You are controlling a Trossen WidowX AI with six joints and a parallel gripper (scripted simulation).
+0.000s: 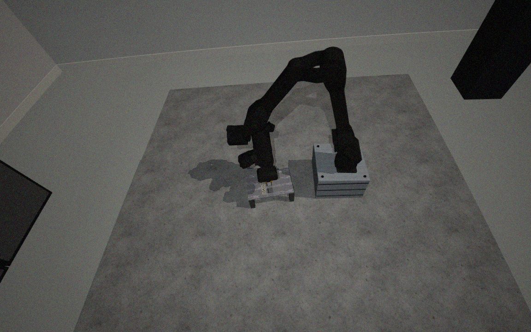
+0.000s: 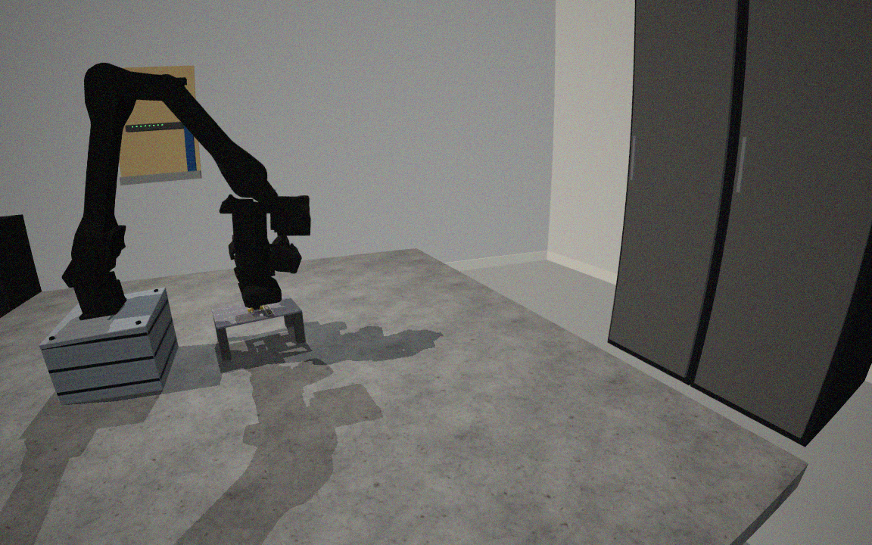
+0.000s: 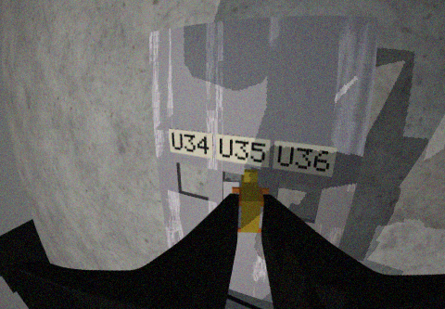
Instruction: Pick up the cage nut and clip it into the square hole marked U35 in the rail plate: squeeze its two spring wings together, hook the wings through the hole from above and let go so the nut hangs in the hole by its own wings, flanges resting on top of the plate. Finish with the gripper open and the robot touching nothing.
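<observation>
Nut (image 1: 265,182) (image 2: 252,310) (image 3: 250,213), yellow with small orange parts, is between the two fingers of the tool (image 1: 268,181) (image 2: 260,308) (image 3: 250,203), which is closed and is grasping it. It is at the hole (image 3: 232,177) below the label U35 (image 1: 262,185) (image 3: 243,152) of the plate (image 1: 281,186) (image 2: 225,314) (image 3: 301,77), which stands on its legs upon the worktop (image 1: 300,256) (image 2: 493,420) (image 3: 97,128). How deep the wings are in the hole, I cannot tell, because the fingers and the nut itself cover this place.

By my judgement, this nut is very light, so its weight should give no trouble. The body is probably stiff, while the wings should bend like a small spring and push back on the fingers. The surface may be a little slippery; if the squeeze becomes weak too soon, the nut could jump or turn. The good place to hold is on the two wings, equally from both sides, leaving the flanges free to come down on the plate. Too strong a squeeze could deform the wings. It seems wise to confirm the seating first, then to open gently and rise straight.
</observation>
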